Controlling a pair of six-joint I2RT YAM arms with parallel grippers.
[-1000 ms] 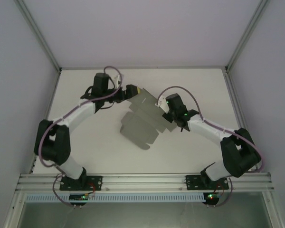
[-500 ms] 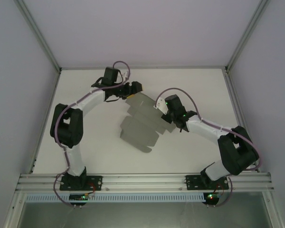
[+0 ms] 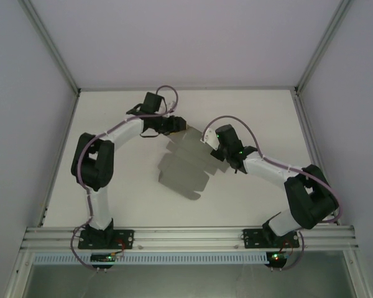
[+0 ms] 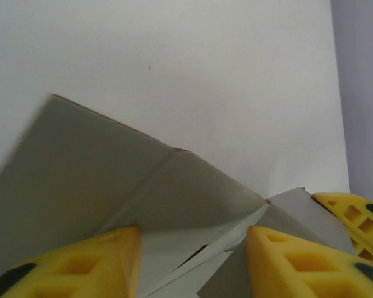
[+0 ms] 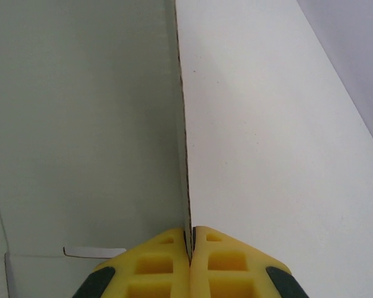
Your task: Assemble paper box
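Note:
The paper box (image 3: 185,162) is a grey die-cut cardboard sheet with creased flaps, held tilted above the middle of the table. My right gripper (image 3: 214,149) is shut on the sheet's right edge, and the thin edge (image 5: 185,155) runs straight up from between its yellow fingers (image 5: 174,261). My left gripper (image 3: 176,126) is at the sheet's far corner. Its jaws stand apart on either side of a folded flap (image 4: 174,198), the left finger (image 4: 105,261) against the flap's underside and the right finger (image 4: 292,261) beside a second panel.
The white table (image 3: 118,180) is walled on three sides, with aluminium posts at the back corners. A yellow finger of the right gripper (image 4: 351,214) shows at the right edge of the left wrist view, close to my left gripper.
The left arm has folded its elbow inward and brought its gripper right and nearer, onto the sheet's far corner, with its jaws narrowing. The right arm and sheet have barely moved.

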